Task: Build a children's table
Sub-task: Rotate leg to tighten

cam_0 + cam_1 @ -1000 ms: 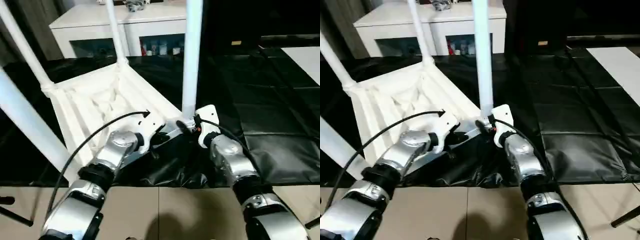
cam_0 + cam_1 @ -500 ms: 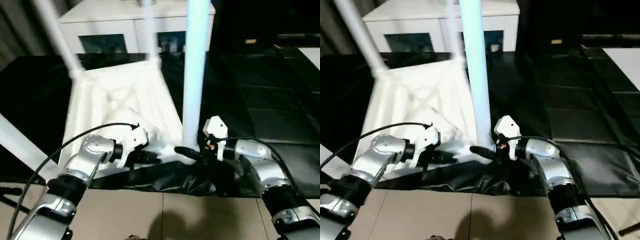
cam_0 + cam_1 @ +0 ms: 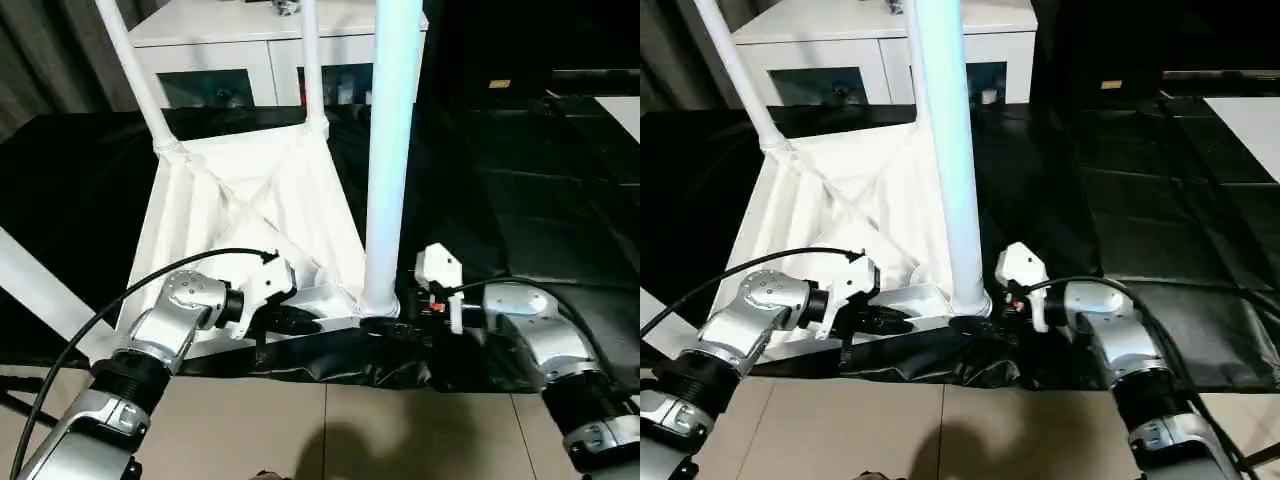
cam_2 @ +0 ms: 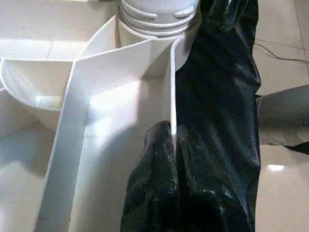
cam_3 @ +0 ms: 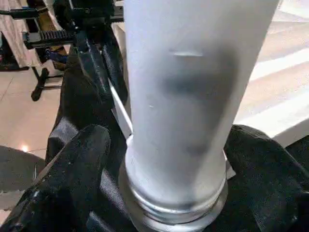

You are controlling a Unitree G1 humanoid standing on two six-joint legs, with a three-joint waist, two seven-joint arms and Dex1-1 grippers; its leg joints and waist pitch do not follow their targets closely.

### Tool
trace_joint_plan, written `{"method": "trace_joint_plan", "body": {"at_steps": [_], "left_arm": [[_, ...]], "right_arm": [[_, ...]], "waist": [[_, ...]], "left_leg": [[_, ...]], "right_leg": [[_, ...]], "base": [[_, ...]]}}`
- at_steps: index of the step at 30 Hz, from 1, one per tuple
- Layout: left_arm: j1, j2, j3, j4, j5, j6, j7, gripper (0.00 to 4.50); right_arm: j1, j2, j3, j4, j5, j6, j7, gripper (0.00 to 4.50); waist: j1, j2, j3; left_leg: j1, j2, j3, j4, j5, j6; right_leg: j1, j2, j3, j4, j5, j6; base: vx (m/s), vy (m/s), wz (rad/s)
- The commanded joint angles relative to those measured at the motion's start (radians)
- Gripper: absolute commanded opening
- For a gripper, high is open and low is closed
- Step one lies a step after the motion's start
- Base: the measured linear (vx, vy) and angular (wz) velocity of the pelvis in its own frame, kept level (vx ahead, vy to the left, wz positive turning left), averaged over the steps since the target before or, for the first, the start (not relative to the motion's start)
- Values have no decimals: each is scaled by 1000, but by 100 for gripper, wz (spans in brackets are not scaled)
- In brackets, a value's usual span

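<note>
Children's table: inverted, tabletop underside up, legs pointing upward. Left end effector clenched on tabletop rim. Right end effector grasping nearest leg, long axis near-vertical.

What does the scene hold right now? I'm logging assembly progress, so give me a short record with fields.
tabletop: white tabletop upside down on black sheet, ribbed underside up
legs: near leg upright in corner socket; two far legs also standing
left claw: left claw shut on the tabletop's near rim
right claw: right claw around the near leg's base, fingers either side
background: white cabinet
</note>
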Motion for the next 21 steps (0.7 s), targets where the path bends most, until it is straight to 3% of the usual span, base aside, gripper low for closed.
{"method": "trace_joint_plan", "body": {"at_steps": [1,10,16,21], "left_arm": [[2,7,-12,-28,-3,2,-29,0],[1,13,-10,-30,-3,4,-33,0],[-1,10,-8,-28,-3,6,-26,0],[-22,-26,10,17,24,1,85,0]], "right_arm": [[-7,4,-12,-11,-5,4,-6,403],[-24,7,6,25,-31,-6,-28,332],[-26,32,-15,22,-4,13,-55,284],[-38,92,-36,57,-31,31,-198,269]], "waist": [[-2,-16,-74],[-3,-11,-74],[-6,-12,-74],[-14,-12,-69]], "left_leg": [[29,33,-16,-77,-264,78],[30,32,-17,-77,-272,71],[30,32,-17,-78,-279,70],[30,30,-17,-81,-313,49]], "right_leg": [[40,-16,17,-47,-183,-234],[41,-16,16,-47,-179,-237],[41,-15,16,-46,-178,-238],[36,-16,17,-52,-232,-228]], "base": [[0,0,0],[0,0,0],[0,0,0],[0,0,0]]}}
